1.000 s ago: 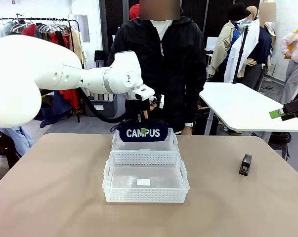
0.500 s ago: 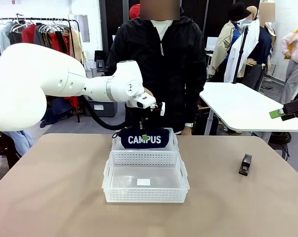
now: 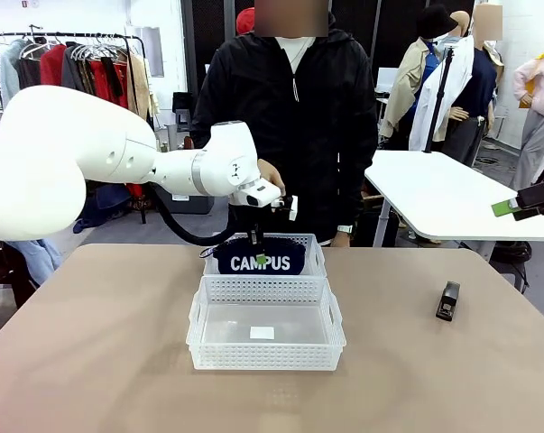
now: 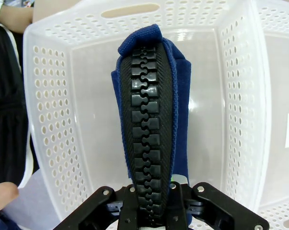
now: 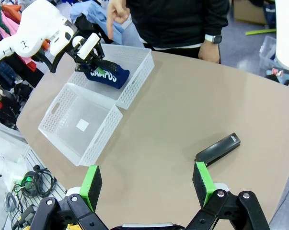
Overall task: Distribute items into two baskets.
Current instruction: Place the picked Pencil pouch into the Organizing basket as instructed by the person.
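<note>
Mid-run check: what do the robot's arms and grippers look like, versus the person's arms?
The left arm is glossy white with rounded joints; a black cable loops under its wrist. The left gripper is black with bolted linkages. The right gripper is black too, with bright green pads. The person wears black sleeves and a wristwatch.

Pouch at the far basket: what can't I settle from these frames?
- Pouch underside, touching far basket floor or not: front view, basket wall hides it; left wrist view, the pouch itself does.
- Left claw pads: left wrist view, buried behind the zip.
- White label in near basket: front view, too small to read.
</note>
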